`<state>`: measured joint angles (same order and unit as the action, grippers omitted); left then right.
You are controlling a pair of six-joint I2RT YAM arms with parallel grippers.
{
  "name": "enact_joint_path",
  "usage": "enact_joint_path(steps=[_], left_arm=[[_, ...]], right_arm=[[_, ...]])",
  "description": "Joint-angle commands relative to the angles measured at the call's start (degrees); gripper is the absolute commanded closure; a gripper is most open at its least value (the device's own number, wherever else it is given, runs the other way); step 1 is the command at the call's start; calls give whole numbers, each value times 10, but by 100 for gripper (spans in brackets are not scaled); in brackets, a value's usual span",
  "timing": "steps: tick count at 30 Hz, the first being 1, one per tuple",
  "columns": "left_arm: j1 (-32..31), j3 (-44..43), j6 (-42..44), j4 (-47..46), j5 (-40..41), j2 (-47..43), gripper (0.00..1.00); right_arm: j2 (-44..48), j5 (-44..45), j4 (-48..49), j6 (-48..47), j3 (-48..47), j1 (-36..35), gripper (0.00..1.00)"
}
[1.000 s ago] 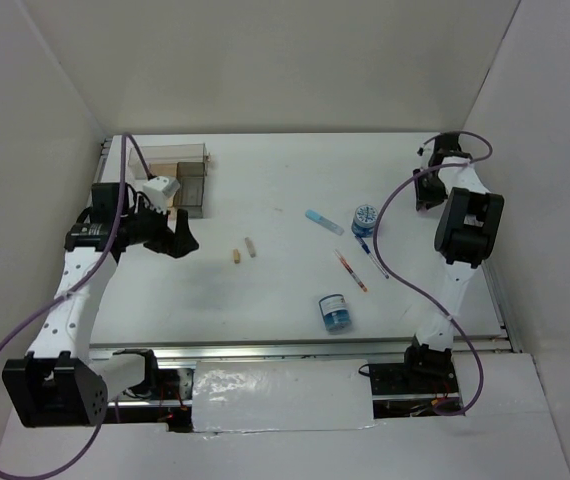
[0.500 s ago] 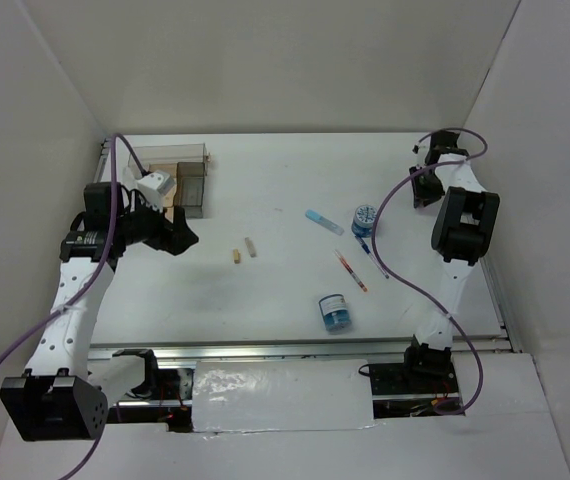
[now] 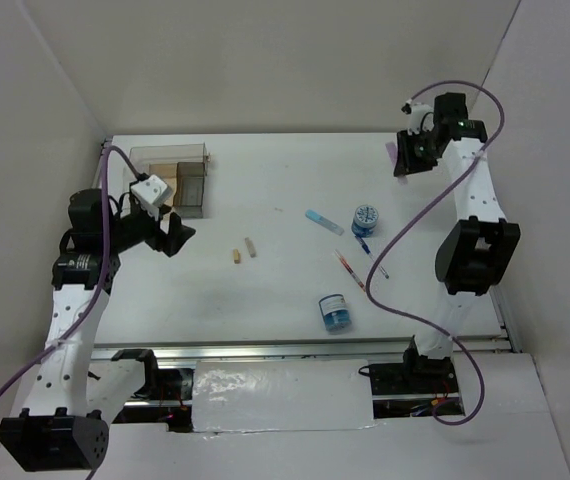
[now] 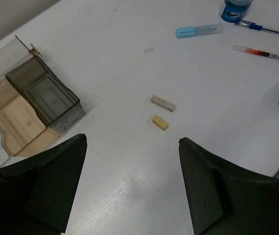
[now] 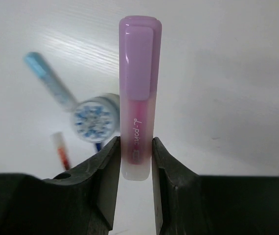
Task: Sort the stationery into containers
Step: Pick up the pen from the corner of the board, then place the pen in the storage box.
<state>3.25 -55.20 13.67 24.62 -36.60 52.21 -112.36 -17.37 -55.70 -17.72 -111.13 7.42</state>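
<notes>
My right gripper (image 3: 406,160) (image 5: 136,152) is shut on a purple-pink highlighter (image 5: 139,93), held above the table's far right. Below it lie a round blue tub (image 3: 365,218) (image 5: 94,121), a pale-blue bar (image 3: 323,221) (image 5: 49,81), a blue pen (image 3: 371,256) and a red-orange pen (image 3: 351,270). A second blue tub (image 3: 336,313) stands nearer. Two tan stubs (image 3: 242,252) (image 4: 161,112) lie mid-table. My left gripper (image 3: 172,236) (image 4: 132,142) is open and empty, left of the stubs. The organiser (image 3: 177,176) (image 4: 41,93) stands at the far left.
White walls enclose the table on the left, back and right. A metal rail (image 3: 265,350) runs along the near edge. Purple cables loop beside both arms.
My right arm has risen and swung toward the back with the highlighter in its jaws. My left arm has risen a little, gripper still open.
</notes>
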Motion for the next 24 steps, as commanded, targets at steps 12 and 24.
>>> enact_joint_path(steps=[12,24], left_arm=[[-112,-27,449,35,-88,-48,21],[-400,-8,598,69,130,-8,24]], right_arm=[[113,-252,-102,40,93,-221,100],[81,-330,-141,48,93,-312,100]])
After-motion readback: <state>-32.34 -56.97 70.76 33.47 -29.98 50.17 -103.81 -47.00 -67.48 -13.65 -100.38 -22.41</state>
